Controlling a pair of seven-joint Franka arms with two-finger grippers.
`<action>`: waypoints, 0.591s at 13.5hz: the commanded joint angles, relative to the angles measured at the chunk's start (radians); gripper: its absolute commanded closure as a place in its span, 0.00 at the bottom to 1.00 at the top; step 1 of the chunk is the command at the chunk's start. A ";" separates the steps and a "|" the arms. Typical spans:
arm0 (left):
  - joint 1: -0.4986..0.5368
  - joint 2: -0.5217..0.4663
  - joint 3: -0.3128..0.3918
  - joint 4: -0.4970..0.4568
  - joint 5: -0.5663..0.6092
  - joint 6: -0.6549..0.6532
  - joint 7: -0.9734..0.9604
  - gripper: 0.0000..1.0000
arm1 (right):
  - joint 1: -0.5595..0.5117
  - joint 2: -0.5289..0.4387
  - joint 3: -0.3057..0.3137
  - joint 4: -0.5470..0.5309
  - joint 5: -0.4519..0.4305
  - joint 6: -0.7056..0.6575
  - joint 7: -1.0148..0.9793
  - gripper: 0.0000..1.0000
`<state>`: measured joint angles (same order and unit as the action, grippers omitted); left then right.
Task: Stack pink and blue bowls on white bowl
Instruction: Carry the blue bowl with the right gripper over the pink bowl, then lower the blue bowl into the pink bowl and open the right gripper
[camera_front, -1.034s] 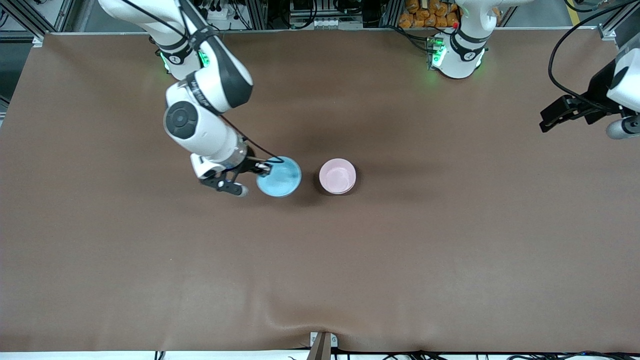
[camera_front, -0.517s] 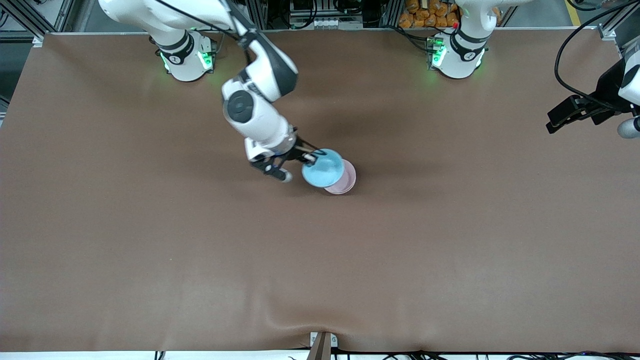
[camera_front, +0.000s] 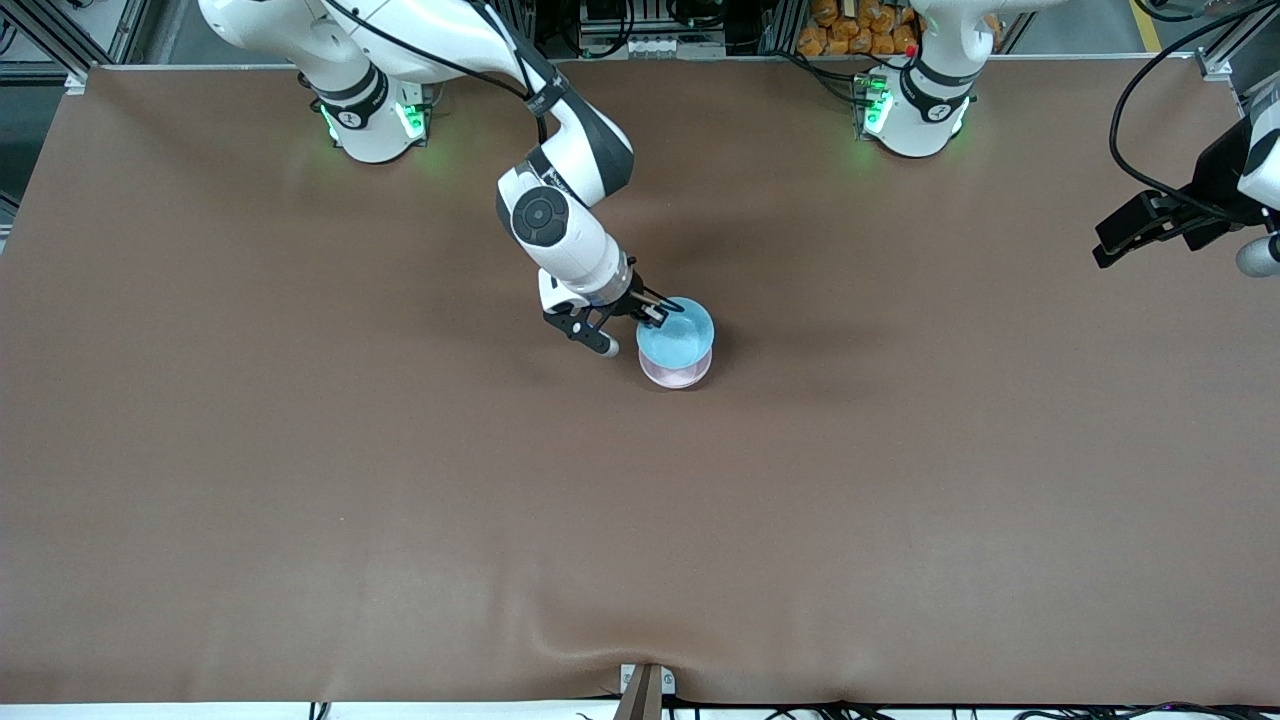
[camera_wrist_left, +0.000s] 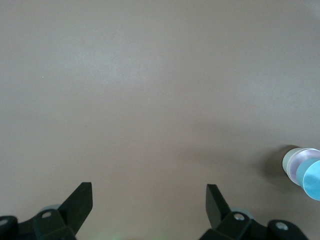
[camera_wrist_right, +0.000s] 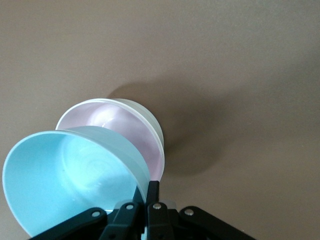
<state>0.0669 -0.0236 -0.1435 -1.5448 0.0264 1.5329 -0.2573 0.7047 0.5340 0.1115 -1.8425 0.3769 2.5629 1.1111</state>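
Note:
My right gripper (camera_front: 655, 312) is shut on the rim of the light blue bowl (camera_front: 676, 338) and holds it tilted just over the pink bowl (camera_front: 678, 376) at the table's middle. In the right wrist view my gripper (camera_wrist_right: 148, 192) pinches the blue bowl (camera_wrist_right: 70, 175). The pink bowl (camera_wrist_right: 112, 120) sits nested in the white bowl (camera_wrist_right: 154, 125), whose wall shows around it. I cannot tell whether the blue bowl touches the pink one. My left gripper (camera_front: 1103, 252) waits open and empty in the air at the left arm's end of the table. In the left wrist view it (camera_wrist_left: 149, 195) is over bare cloth.
The brown cloth (camera_front: 400, 500) covers the whole table. The stack of bowls (camera_wrist_left: 302, 167) also shows small in the left wrist view. Both arm bases (camera_front: 365, 115) stand at the table's edge farthest from the front camera.
My right gripper has carried the blue bowl from beside the pink bowl toward the left arm's end, and it is now over the pink bowl. The left arm has barely moved.

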 joint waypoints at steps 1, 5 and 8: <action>0.008 -0.012 -0.002 -0.003 -0.010 0.007 0.029 0.00 | 0.004 0.010 -0.004 0.019 0.025 0.000 0.003 1.00; 0.008 -0.012 -0.002 -0.003 -0.010 0.007 0.029 0.00 | 0.004 0.033 -0.007 0.017 0.019 0.019 -0.001 1.00; 0.008 -0.009 -0.002 -0.003 -0.008 0.007 0.030 0.00 | 0.006 0.038 -0.006 0.019 0.017 0.020 -0.001 1.00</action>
<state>0.0669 -0.0236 -0.1435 -1.5448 0.0264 1.5332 -0.2543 0.7047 0.5619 0.1070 -1.8416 0.3769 2.5784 1.1111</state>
